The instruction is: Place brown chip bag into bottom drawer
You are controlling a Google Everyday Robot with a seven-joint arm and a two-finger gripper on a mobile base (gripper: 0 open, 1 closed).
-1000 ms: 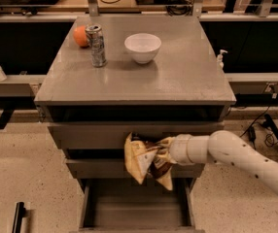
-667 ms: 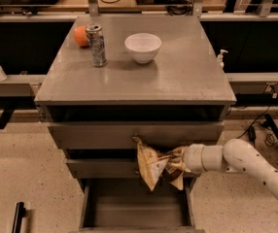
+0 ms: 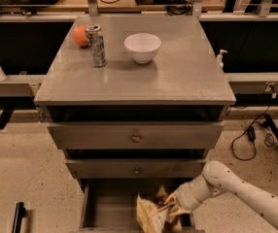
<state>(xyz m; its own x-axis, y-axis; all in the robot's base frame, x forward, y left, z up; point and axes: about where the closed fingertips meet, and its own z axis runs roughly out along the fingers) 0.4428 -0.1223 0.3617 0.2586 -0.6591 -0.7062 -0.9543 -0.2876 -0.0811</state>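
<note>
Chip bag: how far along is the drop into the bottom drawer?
Done: the bottom drawer is pulled open and the brown chip bag is held above its opening. In hand: the gripper, low at the drawer's right side, looks shut on the bag. Left: release and pull the arm out.
</note>
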